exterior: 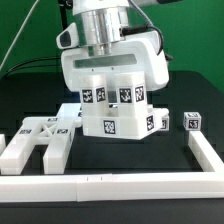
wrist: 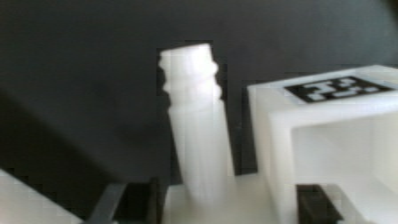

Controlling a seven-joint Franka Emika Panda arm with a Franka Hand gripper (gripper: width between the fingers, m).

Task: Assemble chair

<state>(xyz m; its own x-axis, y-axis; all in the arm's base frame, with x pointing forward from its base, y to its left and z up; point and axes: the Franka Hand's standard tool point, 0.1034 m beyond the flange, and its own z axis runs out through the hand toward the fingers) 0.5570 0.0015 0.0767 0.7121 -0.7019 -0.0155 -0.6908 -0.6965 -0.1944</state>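
Note:
In the exterior view my gripper [exterior: 108, 62] hangs over the chair's tagged white block assembly [exterior: 115, 112] at the table's middle; its fingertips are hidden behind the blocks. In the wrist view my gripper [wrist: 217, 203] is shut on a white block part with a ridged peg [wrist: 196, 115] that points away from the camera. One dark finger [wrist: 132, 203] shows on each side of the peg. A hollow white block with a square tag [wrist: 329, 125] stands right beside the peg and touches it low down. A flat white chair slab with a cross pattern [exterior: 38, 140] lies at the exterior view's left.
A small tagged white cube [exterior: 190, 122] sits at the exterior view's right. Plain white border rails run along the front [exterior: 110, 184] and the right side [exterior: 206, 152] of the black table.

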